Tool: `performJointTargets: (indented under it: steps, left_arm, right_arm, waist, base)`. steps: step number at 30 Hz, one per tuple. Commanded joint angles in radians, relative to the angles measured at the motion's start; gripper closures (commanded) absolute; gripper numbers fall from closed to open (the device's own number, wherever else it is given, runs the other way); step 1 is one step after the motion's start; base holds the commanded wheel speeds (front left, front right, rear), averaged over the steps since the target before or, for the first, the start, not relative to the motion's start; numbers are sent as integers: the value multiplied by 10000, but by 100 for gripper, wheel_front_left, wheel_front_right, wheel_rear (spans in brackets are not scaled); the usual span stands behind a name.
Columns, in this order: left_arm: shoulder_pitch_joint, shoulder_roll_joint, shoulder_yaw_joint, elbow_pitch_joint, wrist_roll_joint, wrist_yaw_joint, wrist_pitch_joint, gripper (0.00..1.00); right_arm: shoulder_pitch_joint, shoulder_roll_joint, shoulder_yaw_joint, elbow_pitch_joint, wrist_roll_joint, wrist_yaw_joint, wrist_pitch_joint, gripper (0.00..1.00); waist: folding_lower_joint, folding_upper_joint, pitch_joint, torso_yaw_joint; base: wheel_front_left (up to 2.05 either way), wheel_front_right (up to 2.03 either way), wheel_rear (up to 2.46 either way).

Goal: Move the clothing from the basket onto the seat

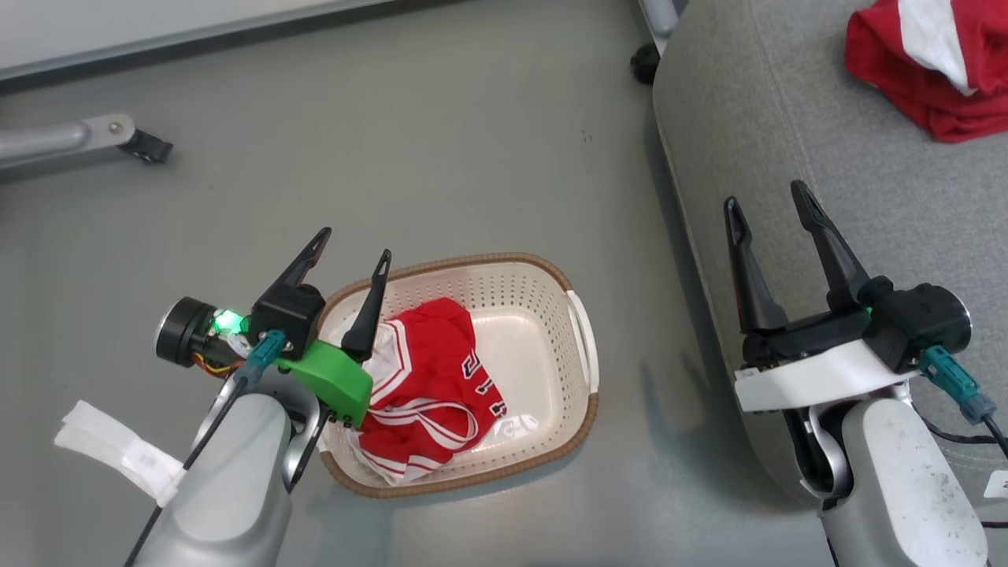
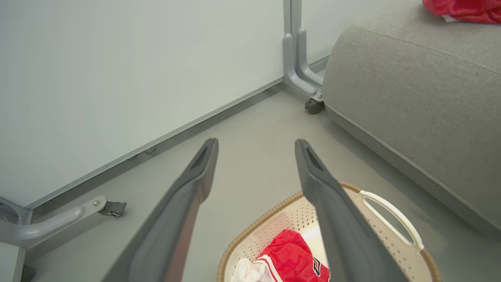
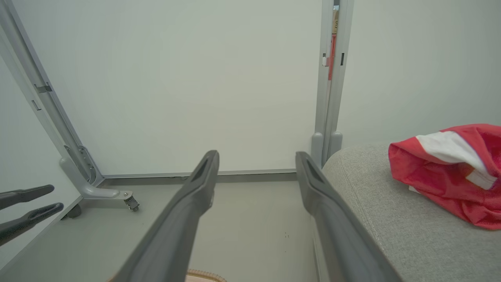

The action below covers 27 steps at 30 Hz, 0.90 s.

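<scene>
- Both tools sit closest to me. My left gripper (image 1: 356, 242) hangs above the basket (image 1: 551, 272) at its left end, and my right gripper (image 1: 765, 194) hangs over the seat (image 1: 787, 118) edge. Each is spread wide and carries nothing.
- One jersey (image 1: 429, 370) lies crumpled in the basket. The red-and-white garment (image 1: 929, 71) already rests on the seat.
- I judge the jersey light, limp and slick. It will drape, and it could slide out of a shallow pinch.
- I'd bite deep into its raised upper fold, not the striped trim.
</scene>
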Motion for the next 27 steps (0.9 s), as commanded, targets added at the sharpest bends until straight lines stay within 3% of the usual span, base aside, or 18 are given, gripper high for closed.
performJointTargets:
  steps: [1, 9, 27]
  left_arm:
    - [-371, 158, -166, 216, -57, -29, -9, 0]
    - [-1704, 548, -1708, 2043, -315, -25, -9, 0]
    - [-4030, 698, -4854, 5555, -527, -23, 59, 0]
  right_arm:
    - [-236, -21, 48, -79, 70, -7, -24, 0]
    - [-1013, -22, 280, -324, 39, -7, -24, 0]
    - [-2152, -21, 555, -831, -99, -7, -24, 0]
  waist:
    - [0, 0, 1064, -706]
    - [0, 0, 2381, -1159]
    - [0, 0, 4566, -1504]
  base:
    - [0, 0, 0]
    - [0, 0, 0]
    - [0, 0, 0]
